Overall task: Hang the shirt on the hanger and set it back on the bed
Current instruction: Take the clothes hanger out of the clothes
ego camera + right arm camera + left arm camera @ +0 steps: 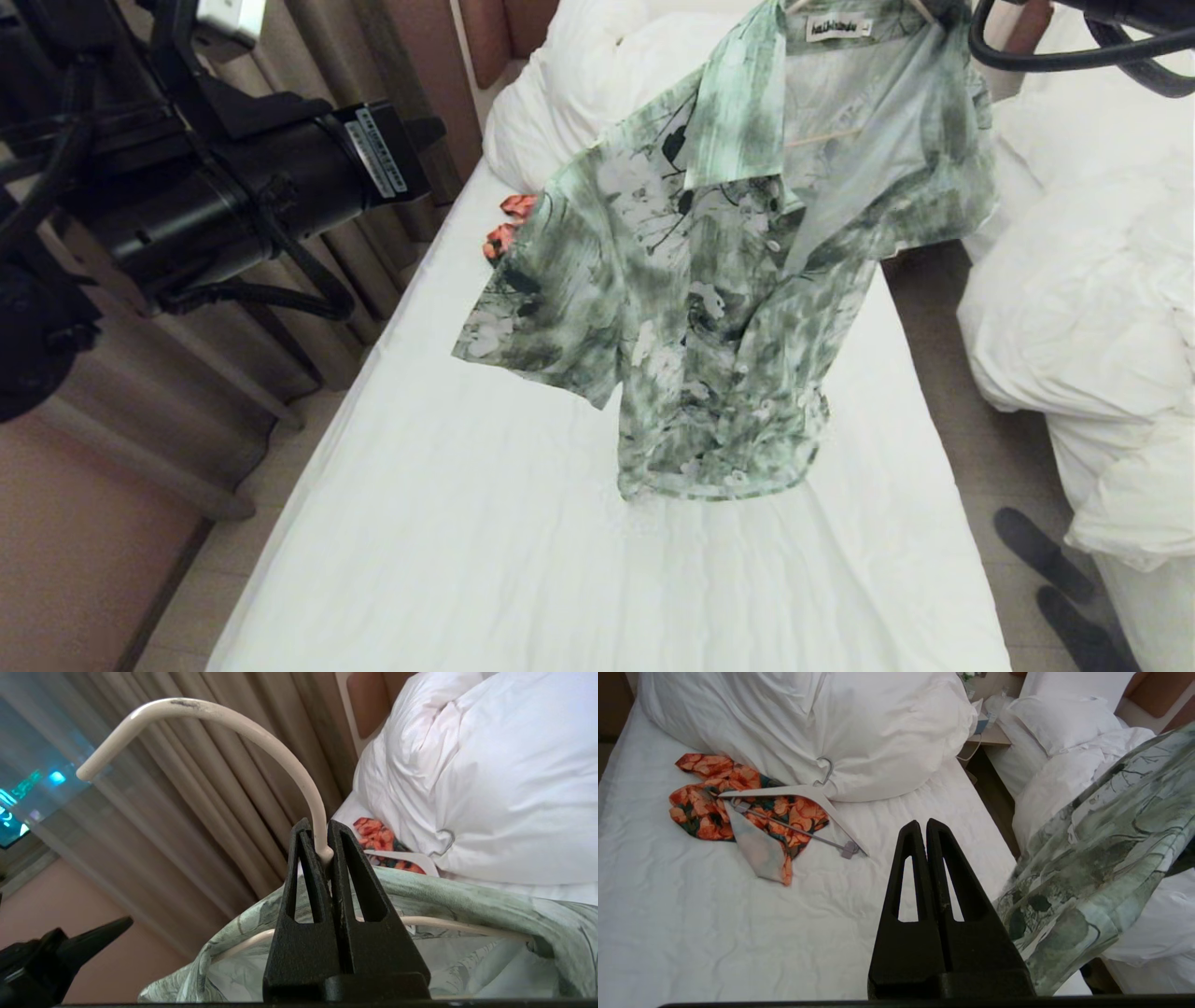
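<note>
- My right gripper (322, 833) is clamped on the neck of the thin cream wire hanger (243, 721), just below its curved hook.
- The green-and-white mottled floral button-up shirt (709, 289) is on that hanger, collar draped over the wire shoulders, hanging in the air above the long bed with the smooth white sheet (485, 523); its hem is near the sheet, contact unclear.
- My left gripper (927, 828) is pinched closed with nothing in it, held off to the left of the shirt, over the bed.
- An orange-red floral garment (714, 798) and a thick white hanger with a metal clip bar (784, 791) lie on the sheet beside the bunched white duvet (831, 723).
</note>
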Robot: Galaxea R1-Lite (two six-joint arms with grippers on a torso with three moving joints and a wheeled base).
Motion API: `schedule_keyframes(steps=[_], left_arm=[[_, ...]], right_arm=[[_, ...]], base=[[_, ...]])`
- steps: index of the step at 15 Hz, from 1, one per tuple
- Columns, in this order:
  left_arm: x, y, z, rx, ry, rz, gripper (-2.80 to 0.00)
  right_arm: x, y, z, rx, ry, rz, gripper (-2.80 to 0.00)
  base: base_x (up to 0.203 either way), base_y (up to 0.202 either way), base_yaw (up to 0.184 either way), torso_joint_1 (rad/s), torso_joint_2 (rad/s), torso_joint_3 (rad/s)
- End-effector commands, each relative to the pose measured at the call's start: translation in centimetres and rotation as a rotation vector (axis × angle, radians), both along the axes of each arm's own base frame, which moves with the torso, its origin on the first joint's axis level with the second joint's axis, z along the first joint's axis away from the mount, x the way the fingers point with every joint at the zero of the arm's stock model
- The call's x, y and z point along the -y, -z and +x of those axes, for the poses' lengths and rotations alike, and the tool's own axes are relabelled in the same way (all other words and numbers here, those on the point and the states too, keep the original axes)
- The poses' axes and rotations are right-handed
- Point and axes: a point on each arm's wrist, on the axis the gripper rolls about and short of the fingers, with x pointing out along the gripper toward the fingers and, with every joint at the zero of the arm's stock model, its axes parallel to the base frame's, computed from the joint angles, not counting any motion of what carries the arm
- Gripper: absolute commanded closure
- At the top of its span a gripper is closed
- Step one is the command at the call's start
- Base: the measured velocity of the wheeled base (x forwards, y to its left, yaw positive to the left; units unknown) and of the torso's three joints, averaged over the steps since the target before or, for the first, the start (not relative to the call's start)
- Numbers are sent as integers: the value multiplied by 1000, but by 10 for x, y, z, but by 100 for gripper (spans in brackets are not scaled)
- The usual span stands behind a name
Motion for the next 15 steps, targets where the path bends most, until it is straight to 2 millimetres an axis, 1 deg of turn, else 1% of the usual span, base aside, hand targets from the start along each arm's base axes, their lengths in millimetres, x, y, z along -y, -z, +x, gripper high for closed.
schedule_keyframes(steps=[1,2,5,7,9,15], left_arm=[[0,-1,0,4,0,-3,0],[0,-1,0,3,-1,-4,0],[-1,-2,-1,8,0,-7,0],[-1,-2,-1,8,-1,-7,0],[-1,-2,-1,8,-2,-7,0],[0,-3,-2,11,5,-9,0]], right_arm=[[-1,-3,0,10,2,5,0],[-1,-4,1,10,39,11,0],[-9,3,10,13,155,-31,0],[-19,6,12,28,186,-64,0],[-24,5,10,40,187,-61,0],[-22,2,8,52,240,-68,0]], base=[[0,0,0,0,0,0],[0,0,0,0,0,0],[0,0,0,0,0,0],[0,0,0,0,0,0],[0,0,0,0,0,0],[0,0,0,0,0,0]])
